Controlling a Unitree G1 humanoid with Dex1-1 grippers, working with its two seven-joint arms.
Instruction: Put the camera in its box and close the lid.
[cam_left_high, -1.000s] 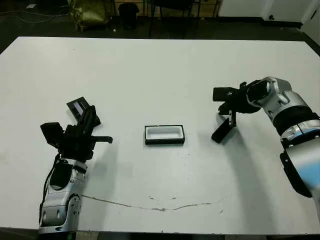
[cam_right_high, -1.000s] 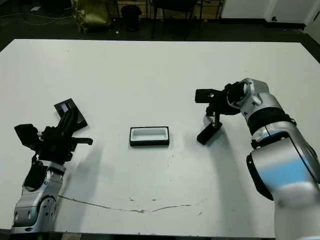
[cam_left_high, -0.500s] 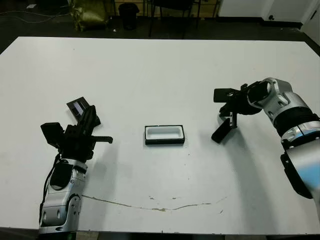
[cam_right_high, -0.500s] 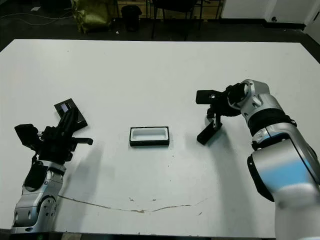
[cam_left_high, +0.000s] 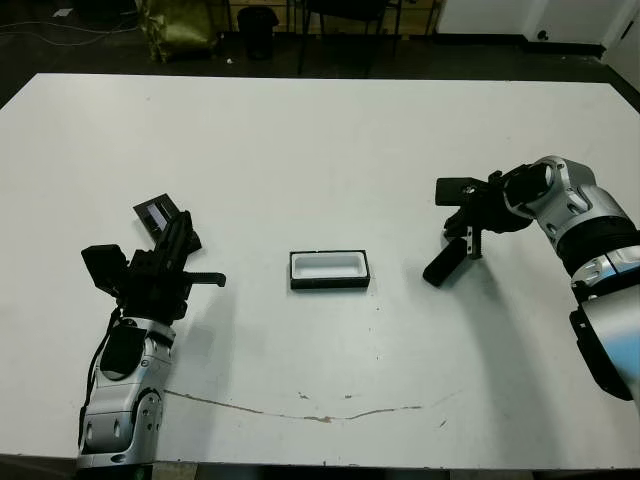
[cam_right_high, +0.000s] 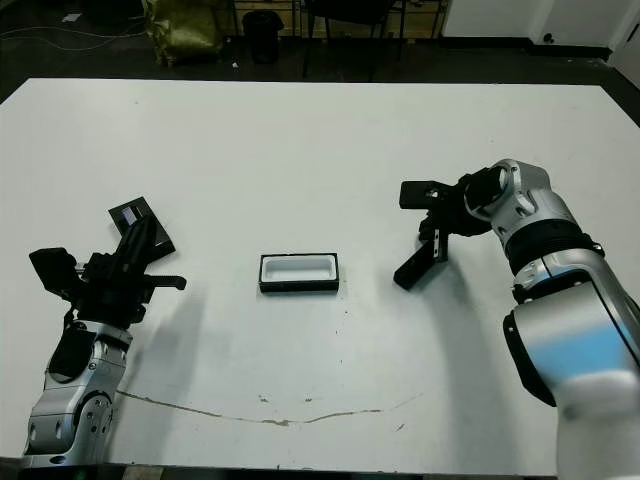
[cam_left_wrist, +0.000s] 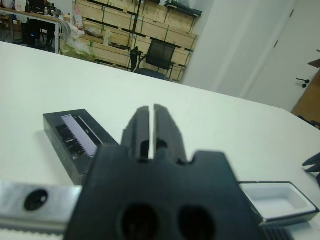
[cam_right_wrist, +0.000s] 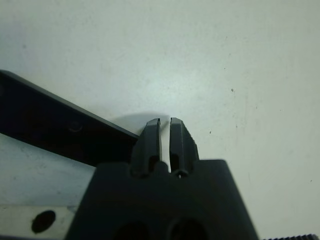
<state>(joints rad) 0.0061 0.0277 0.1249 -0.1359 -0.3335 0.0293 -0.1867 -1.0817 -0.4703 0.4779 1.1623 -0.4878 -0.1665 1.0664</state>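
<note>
Fingers of the right gripper are nearly closed, empty, and shifted rightward off the camera; regrasping is required. Left gripper likewise closed, empty.

white table, stacked crates, chair

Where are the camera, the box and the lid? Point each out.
camera (cam_left_high: 445, 263), left eye view, middle of the black bar, lying by the right gripper.
box (cam_left_high: 329, 266), left eye view, on its white inner lining.
lid (cam_left_wrist: 79, 135), left wrist view, on the grey window strip.
</note>
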